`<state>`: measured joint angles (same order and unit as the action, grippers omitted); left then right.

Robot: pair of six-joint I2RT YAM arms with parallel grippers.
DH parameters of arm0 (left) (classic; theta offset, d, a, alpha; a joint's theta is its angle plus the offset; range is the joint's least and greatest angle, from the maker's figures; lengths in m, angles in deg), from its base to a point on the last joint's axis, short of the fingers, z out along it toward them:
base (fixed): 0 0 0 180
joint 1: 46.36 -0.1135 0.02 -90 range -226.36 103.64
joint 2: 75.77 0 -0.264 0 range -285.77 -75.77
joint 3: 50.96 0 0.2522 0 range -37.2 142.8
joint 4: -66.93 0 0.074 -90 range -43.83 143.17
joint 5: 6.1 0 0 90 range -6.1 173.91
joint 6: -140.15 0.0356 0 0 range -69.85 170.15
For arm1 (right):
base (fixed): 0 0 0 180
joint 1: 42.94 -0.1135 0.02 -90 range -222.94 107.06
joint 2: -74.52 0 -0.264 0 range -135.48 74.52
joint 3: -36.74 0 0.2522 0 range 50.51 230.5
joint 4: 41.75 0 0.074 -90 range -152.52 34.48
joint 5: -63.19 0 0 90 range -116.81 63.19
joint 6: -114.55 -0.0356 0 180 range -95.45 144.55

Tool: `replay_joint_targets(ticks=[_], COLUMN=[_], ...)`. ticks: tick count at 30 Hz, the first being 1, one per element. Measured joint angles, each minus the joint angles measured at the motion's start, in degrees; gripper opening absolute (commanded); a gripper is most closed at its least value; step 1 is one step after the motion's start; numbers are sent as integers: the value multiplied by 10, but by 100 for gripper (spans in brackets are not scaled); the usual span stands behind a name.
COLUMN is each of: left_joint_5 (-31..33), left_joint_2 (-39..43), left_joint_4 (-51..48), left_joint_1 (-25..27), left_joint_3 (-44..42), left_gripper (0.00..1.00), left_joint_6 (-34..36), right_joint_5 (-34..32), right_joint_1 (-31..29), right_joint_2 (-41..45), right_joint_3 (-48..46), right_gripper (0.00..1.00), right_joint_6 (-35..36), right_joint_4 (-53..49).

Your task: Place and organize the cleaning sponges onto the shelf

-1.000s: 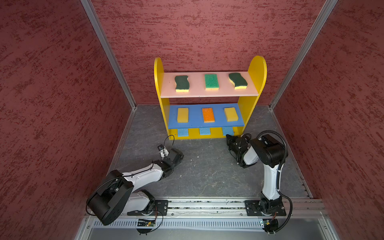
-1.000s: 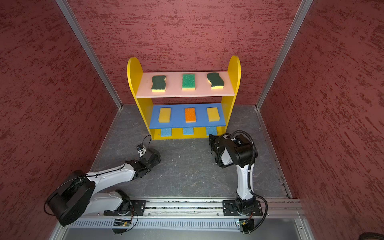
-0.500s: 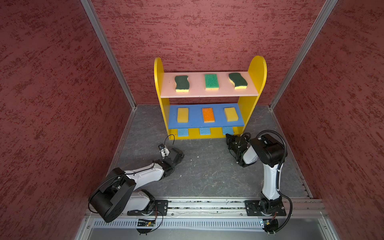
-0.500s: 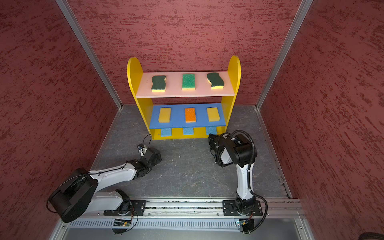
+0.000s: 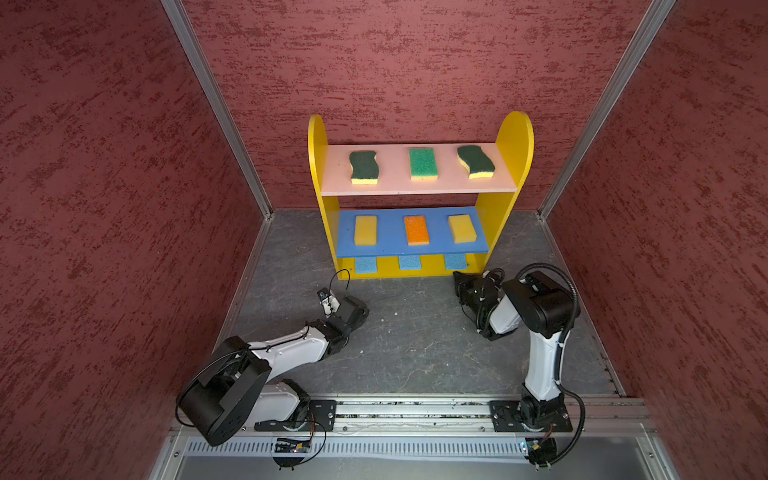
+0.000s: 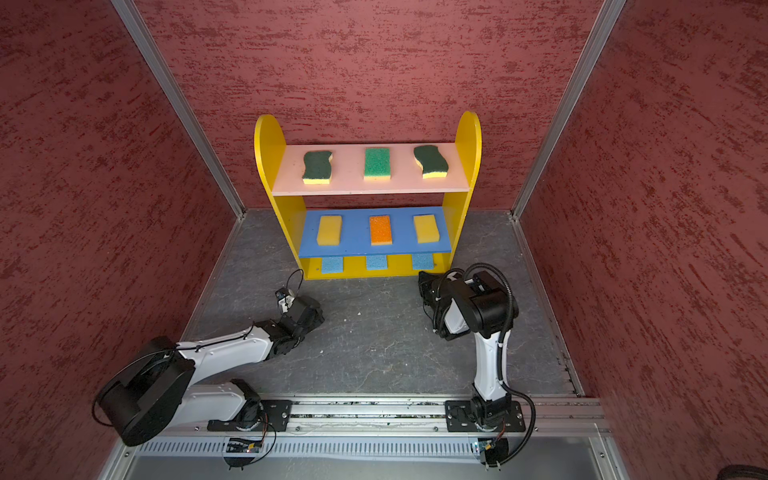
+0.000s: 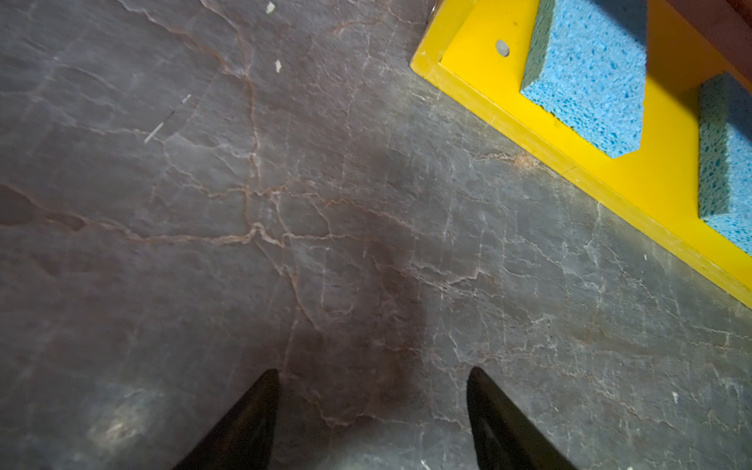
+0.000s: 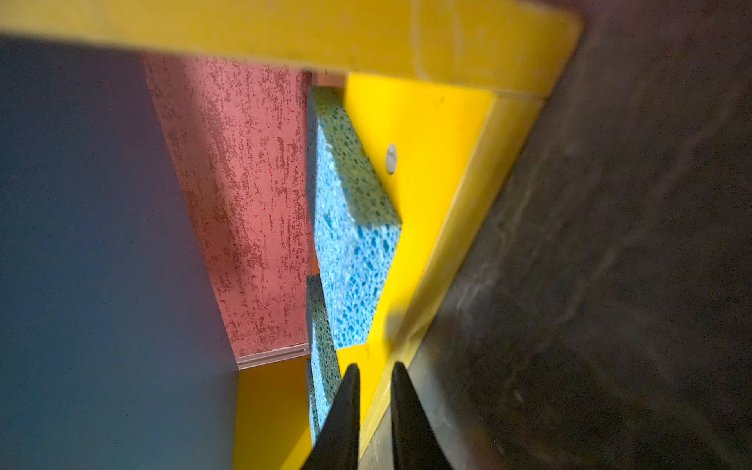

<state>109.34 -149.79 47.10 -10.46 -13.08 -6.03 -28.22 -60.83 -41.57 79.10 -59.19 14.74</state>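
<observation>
Hardly anything has moved since a second ago: both arms sit in almost the same spots, and all nine sponges lie where they were.

Every sponge is on the shelf (image 5: 515, 137), three on each board. On the pink top board (image 5: 395, 168) are a dark green wavy sponge (image 5: 363, 164), a bright green sponge (image 5: 422, 162) and another wavy sponge (image 5: 475, 160). On the blue middle board (image 5: 390, 239) are a yellow sponge (image 5: 365, 229), an orange sponge (image 5: 416, 229) and a second yellow sponge (image 5: 461, 227). On the yellow bottom board (image 5: 390, 269) lie three blue sponges (image 5: 365, 264), with only their front ends showing from above.

Each sponge lies flat, with its long side running from front to back. The wavy one and the yellow one on the right are turned a little.

The left claw (image 7: 373, 371) is spread wide over the grey floor (image 5: 415, 340), with nothing in it. The right claw (image 8: 374, 366) is low by the front edge of the bottom board, near the right blue sponge. Its tips have a thin gap between them and pinch nothing.
</observation>
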Motion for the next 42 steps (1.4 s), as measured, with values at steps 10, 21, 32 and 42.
replay_joint_targets(ticks=[10, 21, 32, 42], left_joint_5=[2, 30, 66, 35], left_joint_2=[31, 144, 212, 274], left_joint_4=[-30, -112, -224, -266], left_joint_1=[6, 11, 2, -109], left_joint_3=[-7, -7, 49, 120], left_gripper=[73, 74, 76, 99], left_joint_6=[-2, 7, 51, 169], right_joint_5=[27, 24, -79, -144], right_joint_1=[-7, -19, -19, -1], right_joint_2=[96, 343, 616, 632], right_joint_3=[-66, -108, -40, 38], right_gripper=[28, 35, 48, 85], right_joint_6=[33, 129, 285, 400], right_joint_4=[-56, -292, -651, -800])
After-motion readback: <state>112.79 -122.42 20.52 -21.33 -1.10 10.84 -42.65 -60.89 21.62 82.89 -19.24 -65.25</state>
